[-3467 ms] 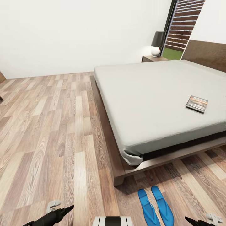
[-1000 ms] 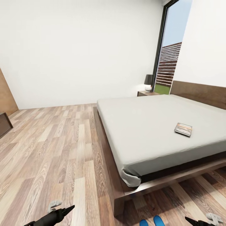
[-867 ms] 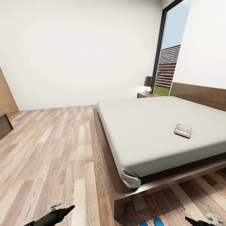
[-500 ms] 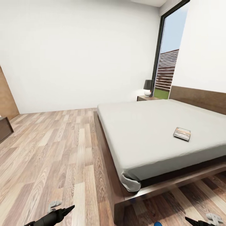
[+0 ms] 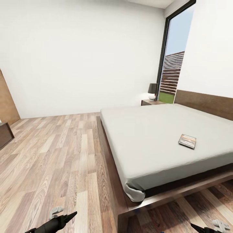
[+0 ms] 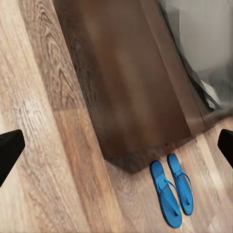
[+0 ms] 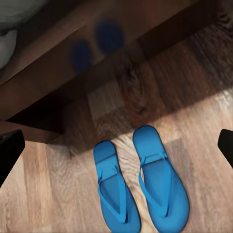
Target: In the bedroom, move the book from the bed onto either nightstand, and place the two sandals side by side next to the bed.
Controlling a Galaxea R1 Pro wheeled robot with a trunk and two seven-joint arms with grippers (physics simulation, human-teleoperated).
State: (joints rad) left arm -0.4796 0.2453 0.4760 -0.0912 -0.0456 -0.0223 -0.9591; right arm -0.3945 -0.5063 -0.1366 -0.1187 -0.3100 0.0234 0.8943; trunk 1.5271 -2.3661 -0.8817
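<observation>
The book (image 5: 187, 141) lies flat on the grey mattress of the bed (image 5: 145, 132), toward its right side. Beyond the bed's far corner stands the nightstand (image 5: 152, 102) with its lamp (image 5: 152, 91). The two sandals (image 6: 171, 193) are blue and lie side by side on the floor by the bed frame's foot corner (image 6: 131, 87). In the right wrist view one sandal (image 7: 115, 193) is next to the other sandal (image 7: 161, 185). My left gripper (image 5: 64, 216) and right gripper (image 5: 207, 226) hang low near me. Both are open and hold nothing.
Wood plank floor (image 5: 55, 155) stretches left of the bed. A dark low piece of furniture (image 5: 4, 133) sits at the far left. The brown headboard (image 5: 207, 103) runs along the right wall, and a tall window (image 5: 171, 71) stands behind the nightstand.
The head camera has tilted upward, so the sandals have slid out of its lower edge and more wall and window show. Book, bed and both grippers have not moved.
</observation>
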